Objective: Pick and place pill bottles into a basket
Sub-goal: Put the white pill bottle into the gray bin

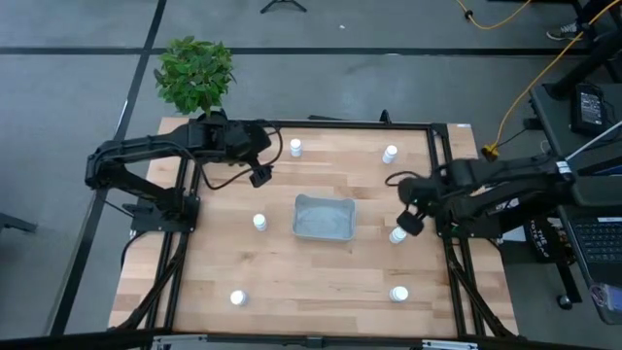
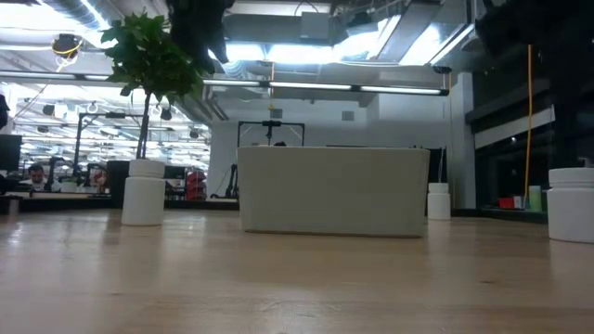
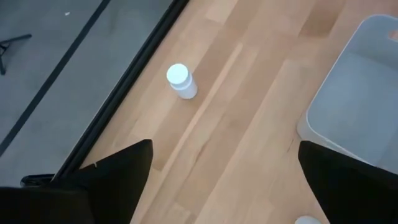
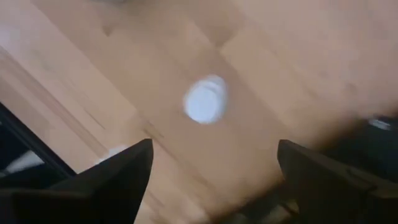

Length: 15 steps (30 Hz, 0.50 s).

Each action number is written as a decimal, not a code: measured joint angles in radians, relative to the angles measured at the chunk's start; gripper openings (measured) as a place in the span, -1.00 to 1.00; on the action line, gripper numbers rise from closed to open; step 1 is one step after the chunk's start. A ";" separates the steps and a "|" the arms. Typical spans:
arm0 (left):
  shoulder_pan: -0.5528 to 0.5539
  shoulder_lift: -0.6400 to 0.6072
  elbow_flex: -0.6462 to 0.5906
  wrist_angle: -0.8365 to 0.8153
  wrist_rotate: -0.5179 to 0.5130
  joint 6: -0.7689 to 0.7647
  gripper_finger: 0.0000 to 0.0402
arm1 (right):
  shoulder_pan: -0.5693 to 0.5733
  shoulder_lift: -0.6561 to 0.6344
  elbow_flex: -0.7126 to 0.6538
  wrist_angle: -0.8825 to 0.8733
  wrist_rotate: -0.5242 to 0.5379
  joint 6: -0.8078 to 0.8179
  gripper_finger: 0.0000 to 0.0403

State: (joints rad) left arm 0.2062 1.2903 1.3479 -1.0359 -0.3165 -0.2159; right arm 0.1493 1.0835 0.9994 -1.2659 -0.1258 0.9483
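The basket sits empty at the middle of the table, six pill bottles scattered around it, so the first pick appears to be still to come. The right end effector, fingers spread wide, hangs above the bottle at the basket's 3 o'clock; next it likely must drop straight down and straddle the cap. The left end effector, also spread, hovers at 11 o'clock near another bottle.
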 joint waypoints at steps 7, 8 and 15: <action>0.000 0.020 0.000 0.036 0.034 0.001 0.98 | 0.098 0.075 -0.077 0.065 0.078 0.170 0.70; 0.000 0.022 0.000 0.041 0.045 0.002 0.98 | 0.104 0.088 -0.080 0.067 0.083 0.173 0.70; 0.000 0.029 0.000 0.085 0.065 0.019 0.97 | 0.141 0.186 -0.086 0.147 0.093 0.170 0.70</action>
State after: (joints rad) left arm 0.2058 1.3193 1.3476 -0.9508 -0.2516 -0.1967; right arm 0.2902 1.2700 0.9134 -1.1193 -0.0333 1.1181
